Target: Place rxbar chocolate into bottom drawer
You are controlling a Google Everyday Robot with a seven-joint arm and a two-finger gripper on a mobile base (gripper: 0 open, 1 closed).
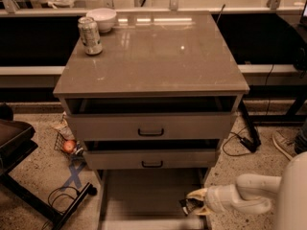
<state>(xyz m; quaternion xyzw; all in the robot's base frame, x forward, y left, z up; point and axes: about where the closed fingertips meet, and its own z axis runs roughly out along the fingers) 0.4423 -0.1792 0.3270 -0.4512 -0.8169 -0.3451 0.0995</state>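
- A grey-beige cabinet (151,61) stood on a speckled floor, with a soda can (90,35) and a white bowl (101,19) on its top.
- The bottom drawer (144,190) was pulled out.
- The gripper (197,202) hung at the drawer's right edge, its fingers closed on the rxbar chocolate (188,206).
- The step in hand looked like the carry-in; the next move likely called for shifting left over the drawer floor, lowering and releasing.
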